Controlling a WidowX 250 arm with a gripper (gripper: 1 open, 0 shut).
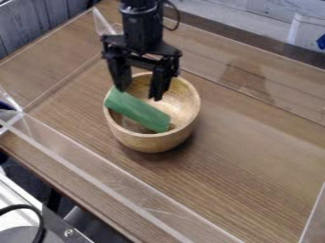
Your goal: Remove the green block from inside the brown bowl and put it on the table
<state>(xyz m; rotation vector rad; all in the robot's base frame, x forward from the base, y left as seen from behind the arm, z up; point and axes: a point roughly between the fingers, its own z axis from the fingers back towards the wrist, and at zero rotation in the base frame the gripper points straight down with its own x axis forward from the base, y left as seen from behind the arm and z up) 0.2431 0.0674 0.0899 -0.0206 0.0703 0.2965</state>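
Observation:
A green block (140, 110) lies slanted inside the brown bowl (154, 140), leaning against its left inner wall. The bowl stands on the table (241, 161), left of centre. My black gripper (140, 83) hangs just above the bowl's back-left rim, over the block's upper end. Its jaws are open, one finger (116, 76) to the left and one finger (162, 84) to the right, with nothing between them. I cannot tell whether the fingertips touch the block.
Clear acrylic walls (76, 157) edge the tabletop at the front and left. A bent clear piece (114, 28) stands at the back left corner. Cables (26, 223) lie below the front left edge.

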